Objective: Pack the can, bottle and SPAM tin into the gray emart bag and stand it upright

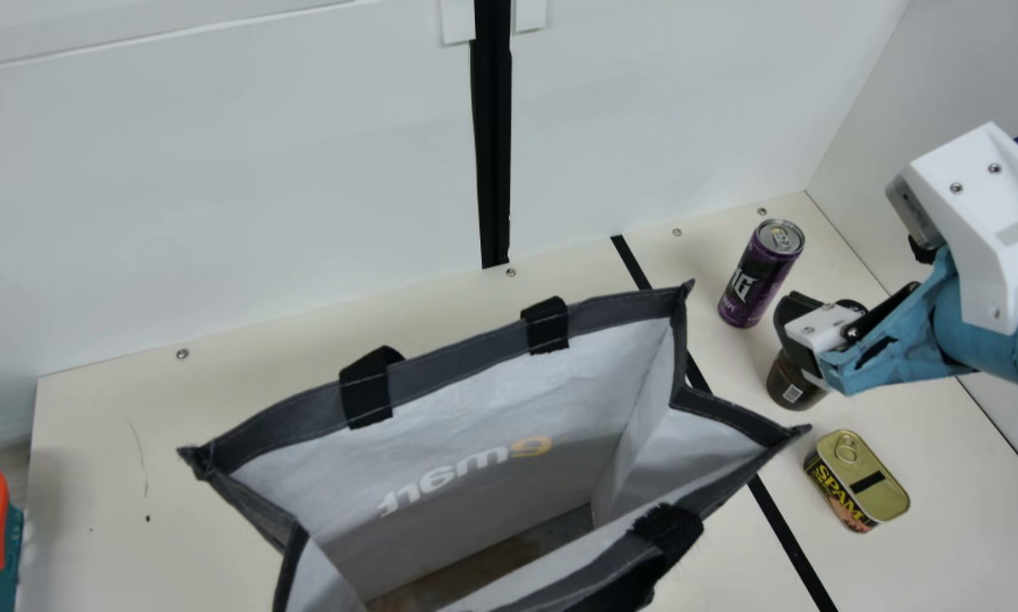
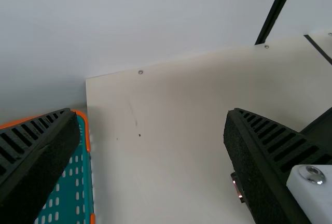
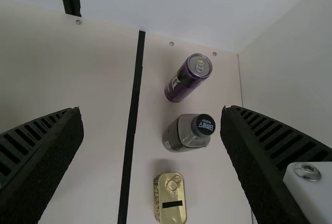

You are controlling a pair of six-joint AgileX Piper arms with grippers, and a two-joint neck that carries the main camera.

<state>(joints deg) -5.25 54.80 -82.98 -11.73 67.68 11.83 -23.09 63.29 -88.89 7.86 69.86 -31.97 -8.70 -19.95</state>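
Three items to be packed stand in a loose row on the cream surface, outside the gray emart bag. The purple can is upright near the back wall. The bottle, black-capped in the right wrist view, stands between the can and the SPAM tin, which rests with its gold pull-ring lid upward. All three lie on the right arm's side of a black strip. The bag is upright with its mouth spread wide, black handles at its rim and pale inner walls exposed. The right gripper is positioned above the surface beside the can, partly covering the bottle in the main view; its fingers are parted, in the released state. The left gripper is likewise released, its two ribbed fingers well apart. A teal basket with orange trim occupies the far left.
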